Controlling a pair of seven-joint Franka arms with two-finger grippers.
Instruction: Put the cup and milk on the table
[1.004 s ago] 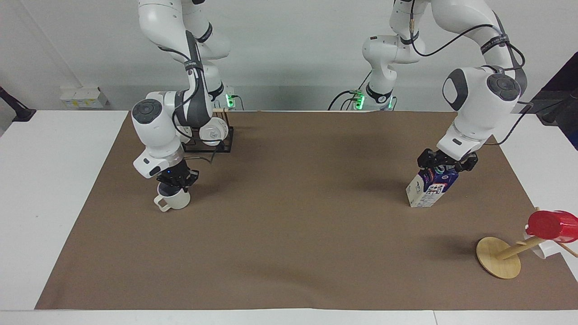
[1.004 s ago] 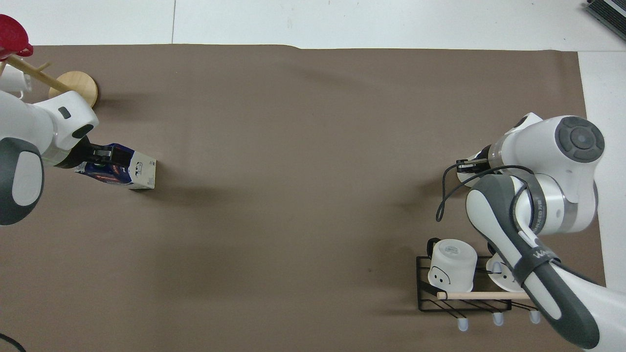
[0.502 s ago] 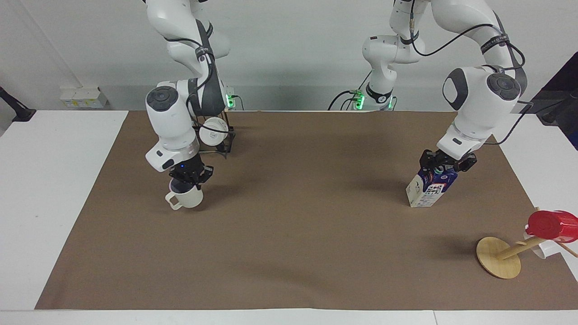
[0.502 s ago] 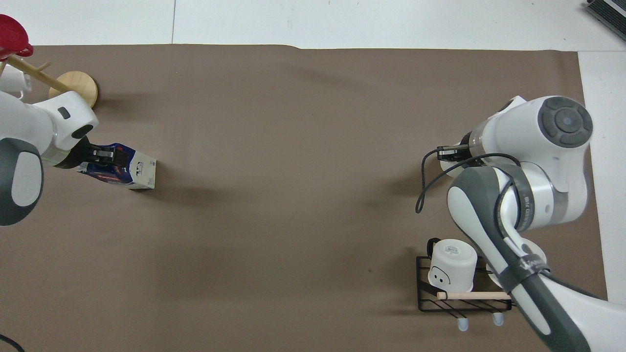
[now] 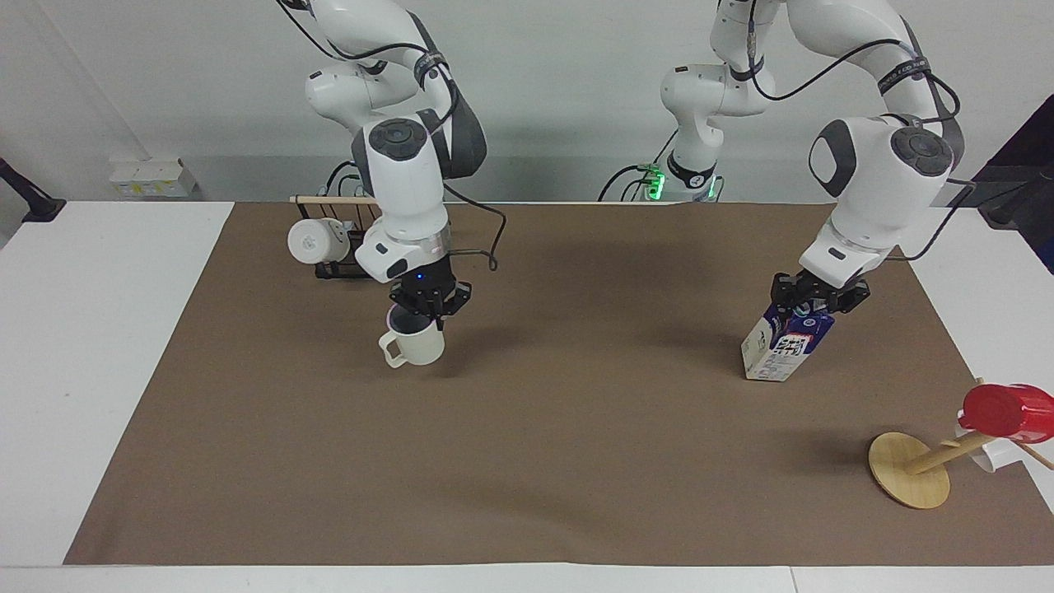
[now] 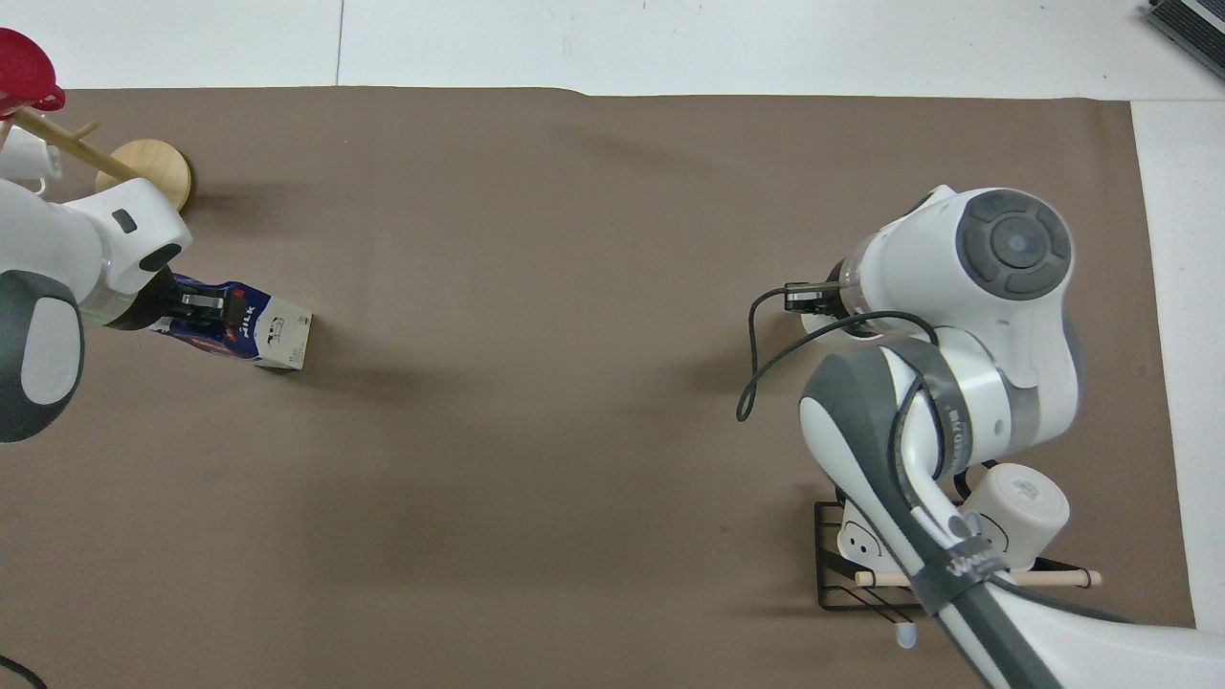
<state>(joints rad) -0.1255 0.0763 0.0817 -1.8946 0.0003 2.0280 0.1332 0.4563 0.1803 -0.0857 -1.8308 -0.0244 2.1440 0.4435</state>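
Observation:
The cream cup hangs upright from my right gripper, which is shut on its rim, just above the table's brown sheet toward the middle. In the overhead view my right gripper and arm hide the cup. My left gripper is shut on the top of the blue-and-white milk carton, which leans with its bottom edge at the sheet, toward the left arm's end. The carton and the left gripper also show in the overhead view.
A black wire rack with two white mugs stands near the right arm's base; it also shows in the overhead view. A wooden mug tree carrying a red cup stands at the left arm's end, farther from the robots than the carton.
My right gripper has carried the cup toward the middle of the table, away from the rack. The left gripper and the tilted carton have barely moved.

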